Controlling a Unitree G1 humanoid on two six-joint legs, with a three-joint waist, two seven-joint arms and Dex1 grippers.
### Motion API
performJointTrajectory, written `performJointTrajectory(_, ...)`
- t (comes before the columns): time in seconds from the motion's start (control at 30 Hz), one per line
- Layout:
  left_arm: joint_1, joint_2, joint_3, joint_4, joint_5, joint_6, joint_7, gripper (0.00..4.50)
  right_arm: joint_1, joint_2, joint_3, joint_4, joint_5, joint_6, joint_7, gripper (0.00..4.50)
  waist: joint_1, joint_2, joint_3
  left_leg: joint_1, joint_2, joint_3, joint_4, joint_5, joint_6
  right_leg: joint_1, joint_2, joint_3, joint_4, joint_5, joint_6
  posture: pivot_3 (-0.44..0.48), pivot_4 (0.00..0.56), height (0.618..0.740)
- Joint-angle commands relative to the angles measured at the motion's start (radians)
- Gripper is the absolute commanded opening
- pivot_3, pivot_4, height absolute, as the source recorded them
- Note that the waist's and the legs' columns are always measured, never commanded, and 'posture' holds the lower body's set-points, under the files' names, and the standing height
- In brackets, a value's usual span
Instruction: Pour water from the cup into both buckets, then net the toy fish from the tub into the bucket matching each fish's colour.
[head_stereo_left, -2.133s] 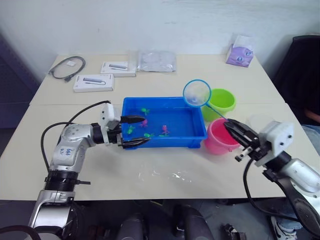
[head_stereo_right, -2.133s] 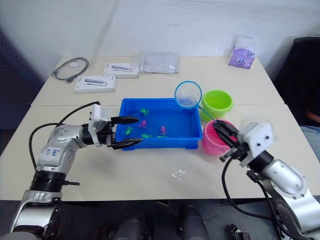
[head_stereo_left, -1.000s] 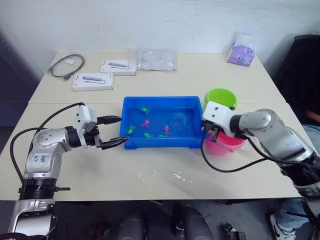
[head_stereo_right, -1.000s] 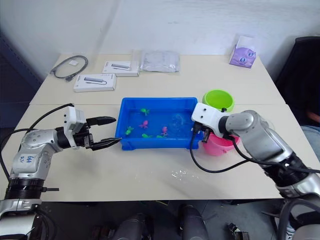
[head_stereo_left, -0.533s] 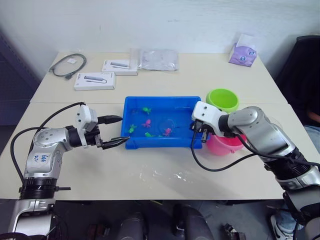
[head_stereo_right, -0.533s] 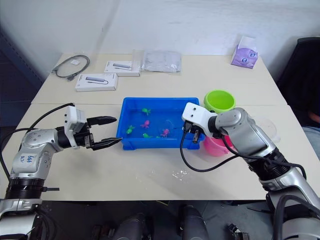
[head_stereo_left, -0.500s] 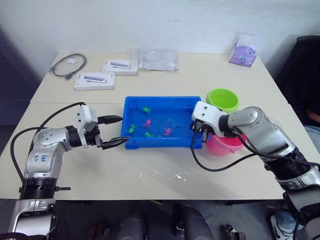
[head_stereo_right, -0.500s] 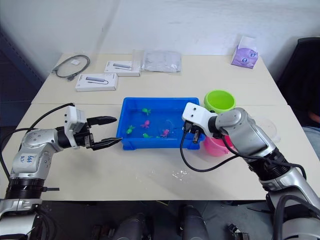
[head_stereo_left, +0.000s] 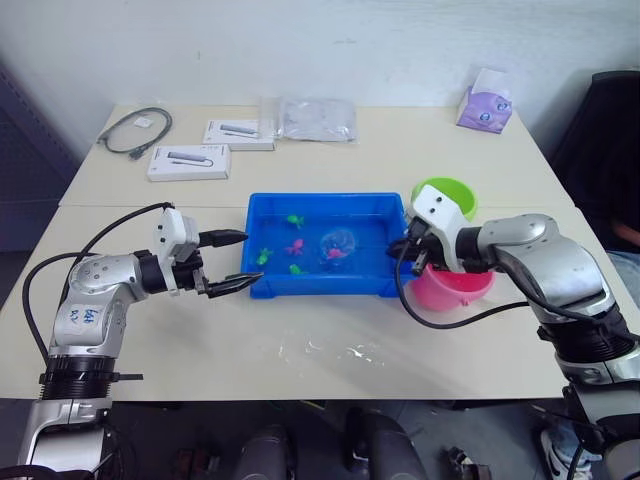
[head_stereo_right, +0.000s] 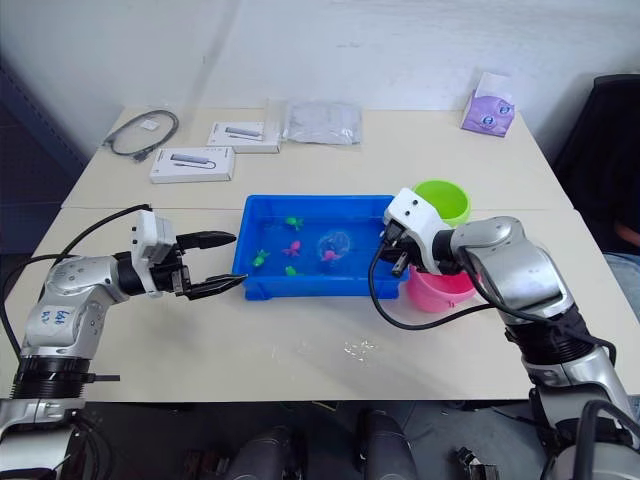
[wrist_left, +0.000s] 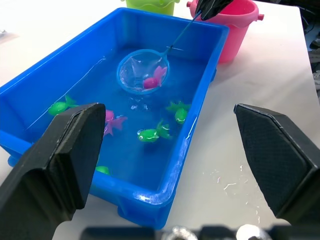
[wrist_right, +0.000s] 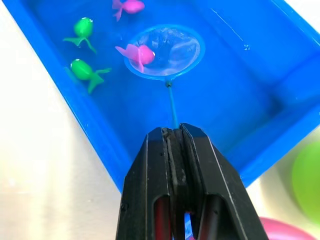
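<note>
On the pale table (head_stereo_left: 330, 350), the right tool (wrist_right: 176, 134) is clamped on the net (wrist_right: 165, 52), whose hoop lies in the blue tub (head_stereo_left: 262, 205) with a pink fish (wrist_right: 135, 52) at its rim. The left tool (head_stereo_left: 228, 262) waits with fingers spread just beside the tub. The netting step is in hand, I think; next the net must lift level and carry this fish to the pink bucket (head_stereo_left: 458, 287).

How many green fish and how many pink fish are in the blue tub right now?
Green fish: 4
Pink fish: 2, one of them in the net
Total: 6
</note>
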Motion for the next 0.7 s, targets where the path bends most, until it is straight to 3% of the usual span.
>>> performJointTrajectory(0.03, -0.005, -0.006, 0.0, -0.038, -0.017, -0.002, 0.003, 4.42, 0.026, 0.0, -0.089, -0.056, 0.04, 0.001, -0.024, 0.0, 0.0, 0.0, 0.0, 0.0, 0.0, 0.0, 0.0, 0.0, 0.0, 0.0, 0.0, 0.0, 0.0, 0.0, 0.0, 0.0, 0.15, 0.74)
performJointTrajectory(0.23, -0.011, -0.018, -0.009, -0.042, -0.023, -0.006, -0.011, 4.42, 0.113, -0.035, -0.217, -0.151, 0.099, -0.001, -0.036, 0.0, 0.002, 0.0, 0.0, 0.0, 0.0, 0.0, 0.0, 0.0, 0.0, 0.0, 0.0, 0.0, 0.0, 0.0, 0.0, 0.0, 0.15, 0.74)
performJointTrajectory(0.5, -0.071, -0.061, -0.048, -0.015, -0.038, 0.003, -0.043, 4.42, 0.36, -0.04, -0.542, -0.431, 0.265, 0.064, -0.077, 0.0, 0.008, 0.0, 0.0, -0.002, -0.001, -0.002, 0.0, 0.0, 0.0, 0.0, 0.0, -0.001, -0.001, 0.0, 0.001, 0.0, 0.15, 0.74)
performJointTrajectory(0.7, -0.14, -0.105, -0.095, 0.039, -0.036, 0.002, -0.093, 4.42, 0.637, -0.003, -0.817, -0.612, 0.31, -0.019, -0.094, 0.0, 0.014, 0.0, 0.0, -0.002, -0.001, -0.003, 0.0, 0.0, 0.0, 0.0, 0.002, -0.001, -0.001, 0.0, 0.001, 0.0, 0.15, 0.74)
